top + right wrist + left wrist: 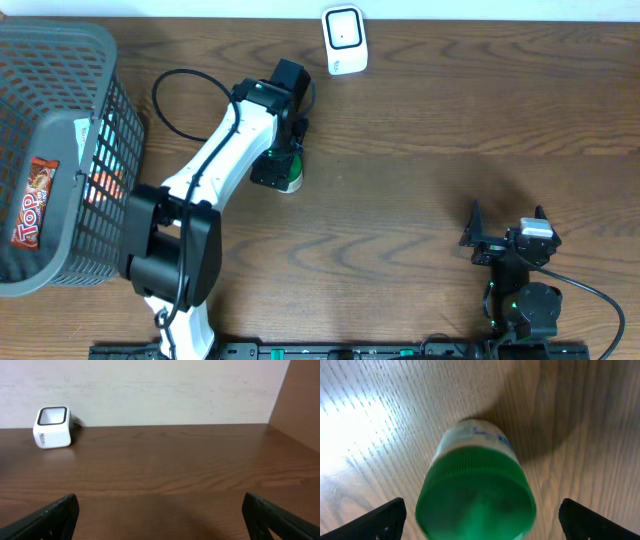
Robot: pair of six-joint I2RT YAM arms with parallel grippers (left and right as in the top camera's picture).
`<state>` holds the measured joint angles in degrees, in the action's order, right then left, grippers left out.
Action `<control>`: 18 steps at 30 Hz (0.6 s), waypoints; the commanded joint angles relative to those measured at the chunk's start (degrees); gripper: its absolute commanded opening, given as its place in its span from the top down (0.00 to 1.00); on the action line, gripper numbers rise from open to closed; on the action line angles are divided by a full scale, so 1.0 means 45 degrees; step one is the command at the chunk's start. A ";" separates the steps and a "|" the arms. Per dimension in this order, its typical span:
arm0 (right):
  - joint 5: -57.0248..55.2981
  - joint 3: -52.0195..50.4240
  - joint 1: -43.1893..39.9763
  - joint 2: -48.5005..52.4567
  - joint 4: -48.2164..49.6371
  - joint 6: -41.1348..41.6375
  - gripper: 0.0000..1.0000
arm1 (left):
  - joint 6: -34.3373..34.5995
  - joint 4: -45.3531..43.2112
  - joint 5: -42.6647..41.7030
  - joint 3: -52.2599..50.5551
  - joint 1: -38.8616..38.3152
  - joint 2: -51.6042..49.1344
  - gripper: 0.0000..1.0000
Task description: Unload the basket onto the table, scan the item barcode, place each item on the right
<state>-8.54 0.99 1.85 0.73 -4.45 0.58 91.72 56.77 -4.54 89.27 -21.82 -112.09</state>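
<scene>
Sitting at the left edge of the overhead frame, a grey plastic mesh basket (108,120) holds a red-wrapped candy bar (32,203). Right of it, the left gripper (277,168) hangs over a white bottle with a green ribbed cap (475,497), jaws spread wide and clear of it on both sides. A white box-shaped barcode scanner (344,40) stands at top centre. At lower right, the right gripper (508,224) is spread wide, holding nothing.

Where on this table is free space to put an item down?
Bare wood spreads between the scanner and the right gripper, across the middle and right. The left is crowded: basket, and left gripper over the bottle.
</scene>
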 commanded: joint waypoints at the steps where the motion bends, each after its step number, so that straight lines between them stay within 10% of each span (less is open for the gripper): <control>1: 0.0015 -0.0039 0.0087 -0.0019 -0.0010 -0.0141 0.01 | 0.0219 0.0019 0.0160 -0.0063 0.0369 -0.0306 0.02; 18: 0.0015 -0.0039 0.0087 -0.0019 -0.0010 -0.0141 0.01 | 0.0214 -0.0121 -0.0534 -0.0063 0.0500 -0.1885 0.01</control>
<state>-8.54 0.99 1.85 0.73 -4.47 0.58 91.74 56.01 -6.15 89.27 -19.62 -119.72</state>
